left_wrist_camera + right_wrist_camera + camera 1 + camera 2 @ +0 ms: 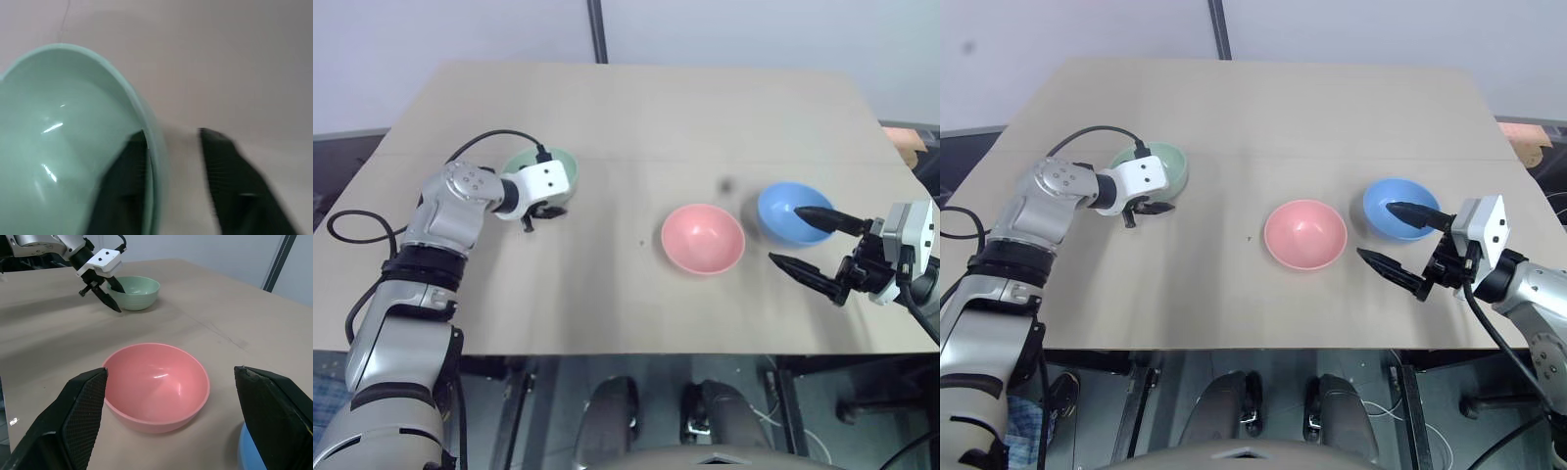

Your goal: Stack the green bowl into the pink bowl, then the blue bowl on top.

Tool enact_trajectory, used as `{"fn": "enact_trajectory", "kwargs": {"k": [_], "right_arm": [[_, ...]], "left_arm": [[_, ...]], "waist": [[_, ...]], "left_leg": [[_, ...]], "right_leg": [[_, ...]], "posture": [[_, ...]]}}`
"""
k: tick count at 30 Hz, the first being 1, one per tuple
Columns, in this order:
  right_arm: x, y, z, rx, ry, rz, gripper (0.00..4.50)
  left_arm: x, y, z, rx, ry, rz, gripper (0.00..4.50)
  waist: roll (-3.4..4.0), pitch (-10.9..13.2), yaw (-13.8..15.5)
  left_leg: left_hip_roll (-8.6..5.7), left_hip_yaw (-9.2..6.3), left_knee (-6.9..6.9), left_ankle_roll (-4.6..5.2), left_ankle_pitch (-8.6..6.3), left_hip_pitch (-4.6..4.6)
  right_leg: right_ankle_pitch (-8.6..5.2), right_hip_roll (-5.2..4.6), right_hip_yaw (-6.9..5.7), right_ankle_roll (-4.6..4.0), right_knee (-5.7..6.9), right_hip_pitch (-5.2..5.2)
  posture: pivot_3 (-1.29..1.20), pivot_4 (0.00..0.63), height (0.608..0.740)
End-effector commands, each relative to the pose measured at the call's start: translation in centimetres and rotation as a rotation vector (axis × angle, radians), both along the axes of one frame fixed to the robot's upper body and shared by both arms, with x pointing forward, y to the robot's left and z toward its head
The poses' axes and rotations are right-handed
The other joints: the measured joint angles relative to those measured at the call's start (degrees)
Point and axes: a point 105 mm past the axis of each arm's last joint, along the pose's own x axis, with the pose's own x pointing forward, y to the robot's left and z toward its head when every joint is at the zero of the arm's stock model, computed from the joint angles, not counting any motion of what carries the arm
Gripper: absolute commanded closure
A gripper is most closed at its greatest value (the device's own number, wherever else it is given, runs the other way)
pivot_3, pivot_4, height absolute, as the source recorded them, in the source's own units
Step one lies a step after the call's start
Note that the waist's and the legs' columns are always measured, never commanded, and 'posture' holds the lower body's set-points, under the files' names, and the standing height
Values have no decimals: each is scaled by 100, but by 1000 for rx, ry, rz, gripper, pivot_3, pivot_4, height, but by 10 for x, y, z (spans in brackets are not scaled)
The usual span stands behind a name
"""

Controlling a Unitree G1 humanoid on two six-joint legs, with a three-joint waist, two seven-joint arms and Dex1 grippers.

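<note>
Left gripper fingers straddling green bowl rim

I see a broad tan table with a matte top, a faint seam running across it from left to right and a small dark speck near its middle. Beyond its far edge stands a plain pale wall, with a dark vertical pole rising against it. Dark floor shows off the left edge. Lighting is soft and even.
</note>
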Motion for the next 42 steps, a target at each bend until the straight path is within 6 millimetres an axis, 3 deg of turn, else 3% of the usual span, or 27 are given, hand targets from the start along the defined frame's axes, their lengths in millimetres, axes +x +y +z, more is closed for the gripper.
{"fn": "enact_trajectory", "kwargs": {"k": [1,7,13,16,20,24,30,37,42], "right_arm": [[-4,-2,12,-13,-62,-10,0],[-4,-2,12,-12,-63,-15,0],[-2,-2,11,-10,-65,-16,0],[-2,-1,11,-9,-66,-13,0],[-1,0,11,-10,-68,-13,0],[-1,0,10,-9,-70,-14,0],[-1,1,11,-5,-77,-20,0],[-2,1,10,0,-80,-34,0],[-4,1,9,3,-79,-43,0]], "left_arm": [[0,-5,5,6,-18,-34,4453],[2,-13,12,40,-51,-92,4453],[19,-45,46,-8,-212,-190,4453],[22,-69,63,-30,-287,-283,4453],[10,-127,88,-101,-400,-535,4453],[-16,-160,78,-62,-360,-795,4453],[-41,-187,68,0,-319,-1048,4453],[-70,-211,60,17,-285,-1280,4453],[-90,-215,54,23,-248,-1409,4453]], "waist": [[0,0,0],[0,0,0],[-3,2,20],[-4,2,12],[-4,2,11],[-2,3,-32],[0,3,-9],[0,3,1],[0,3,-4]], "left_leg": [[0,0,0,0,0,0],[0,0,0,-2,1,-1],[-1,-2,2,5,-3,-4],[-3,-5,7,5,-3,-9],[-3,-4,6,-10,6,-9],[-2,1,6,-12,7,-8],[-1,2,6,-12,7,-2],[-3,0,11,-11,6,-6],[-3,-2,12,-11,7,-7]], "right_leg": [[0,0,0,0,0,0],[0,0,0,0,0,0],[0,-2,-4,0,0,0],[0,-2,-7,1,-1,0],[0,-1,-7,1,-2,0],[0,2,-2,1,-2,-2],[0,6,0,0,2,-1],[0,5,-1,1,1,0],[0,5,-1,1,0,0]], "posture": [[0,150,740],[0,150,740],[0,150,740],[0,150,740],[0,150,740],[0,150,740],[0,150,740],[0,150,740],[0,150,740]]}}
